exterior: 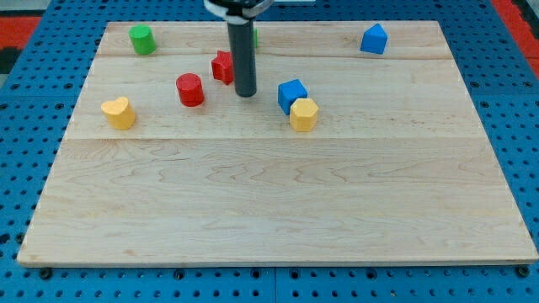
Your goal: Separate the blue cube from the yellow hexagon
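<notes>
Wooden board [278,210] is seen on a blue pegboard [25,126]. Left to right:

- Yellow heart-shaped block [119,112] is placed at mid-left of the frame, near the board's left edge.
- Green cylinder [141,39] is located at upper left, upright.
- Red cylinder [190,89] is found left of centre, upper half.
- Red block [222,66], shape not resolved, is partly hidden by the rod [244,55]; just beside it on the left.
- My tip [245,93] is set down on the board between the red blocks and the blue cube, apart from both.
- A sliver of green is seen behind the rod at top; shape cannot be told.
- Blue cube [291,93] is located just right of the tip, upper centre.
- Yellow hexagon [304,114] is touching the blue cube at its lower right.
- Blue triangular block [374,39] is placed at upper right, well apart.

No claw is fitted, so an open/closed state cannot be told; only the rod is shown.
</notes>
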